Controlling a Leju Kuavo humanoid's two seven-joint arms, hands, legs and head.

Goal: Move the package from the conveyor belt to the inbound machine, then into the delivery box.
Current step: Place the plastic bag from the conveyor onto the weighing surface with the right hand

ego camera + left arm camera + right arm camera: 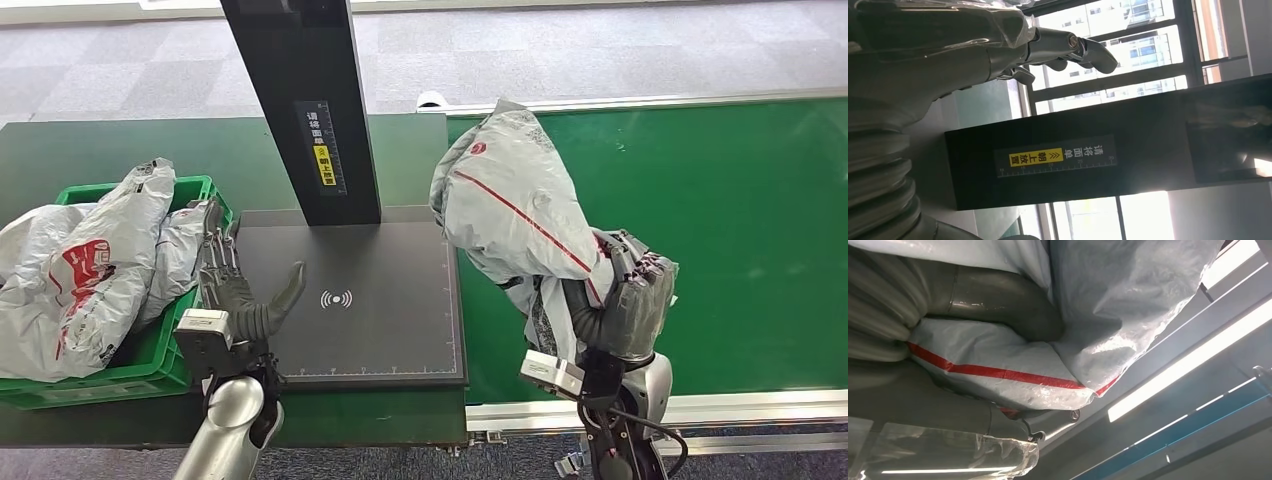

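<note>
Your right hand (632, 300) grips the grey poly mailer package (515, 195) with its red stripe, holding it up over the near-left part of the green conveyor belt (740, 220), just beside the right edge of the inbound machine's black scan plate (390, 330). You have bare plate between the package and your left hand (235, 290), which holds nothing, fingers spread, over the plate's left edge. The machine's black post (305, 100) rises from the plate's far side; its yellow label (324, 165) reads 朝上放置 ("place facing up"). Left of the plate, the green delivery box (150, 365) holds other grey mailers (90, 270) with red markings, piled above its rim.
</note>
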